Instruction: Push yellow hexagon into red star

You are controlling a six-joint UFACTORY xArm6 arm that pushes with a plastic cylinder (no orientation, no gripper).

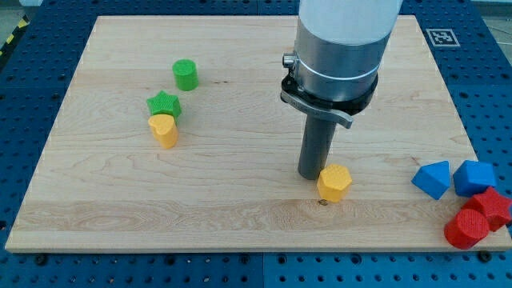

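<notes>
The yellow hexagon (334,182) lies on the wooden board (240,200), right of centre and near the view's bottom. My tip (314,176) rests on the board right beside the hexagon, on its left and slightly above, touching or nearly touching it. Two red blocks sit on the board at its lower right corner. The upper one (490,206) looks like the red star. The lower one (466,229) looks rounder. Both are far to the right of the hexagon.
Two blue blocks (432,178) (474,177) lie at the board's right edge, just above the red ones. At the view's left are a green cylinder (186,74), a green star (164,104) and a yellow block (164,130) touching the star from below.
</notes>
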